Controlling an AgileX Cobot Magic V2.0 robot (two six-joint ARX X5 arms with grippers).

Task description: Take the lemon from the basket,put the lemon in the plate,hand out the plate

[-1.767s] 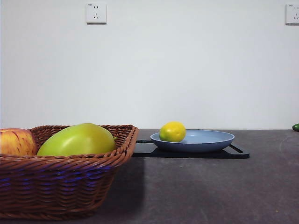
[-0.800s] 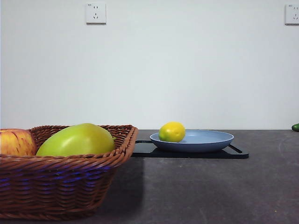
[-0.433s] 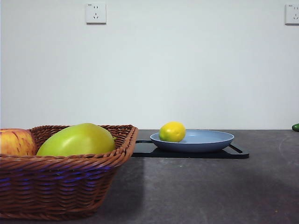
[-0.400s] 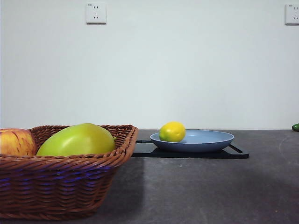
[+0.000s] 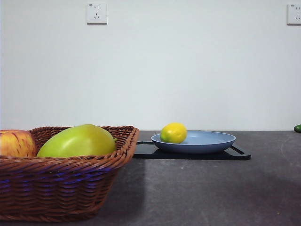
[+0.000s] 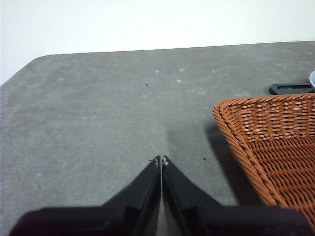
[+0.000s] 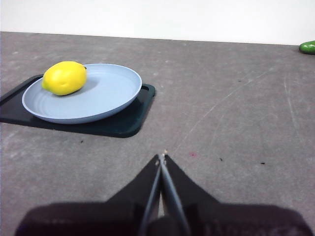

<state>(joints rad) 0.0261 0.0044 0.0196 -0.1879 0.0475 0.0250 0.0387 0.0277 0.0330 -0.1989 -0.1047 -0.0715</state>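
Nothing of substance had moved across the earlier front views: the lemon kept its seat on the plate, at most a hair's shift of the plate and the black tray beneath it toward 9 o'clock, and no arm entered that view. At this moment the lemon lay inside the plate against the rim at about 9 o'clock in the front view, and the plate rested on the tray, well apart from the basket at the near left. The basket contained a large green fruit and an apple. Judged from the scene, the placing step was complete and the hand-out remained. The plate appeared rigid, light and smooth; a glazed rim would likely be slippery, and the loose lemon could roll if the plate tilted. A grasp on the raised rim at the side away from the lemon, held level, was advisable. The right pincer was fully closed, tips together, holding nothing, poised above the bare table near the plate but not touching it. The left pincer was likewise closed and empty, beside the basket's outer wall.
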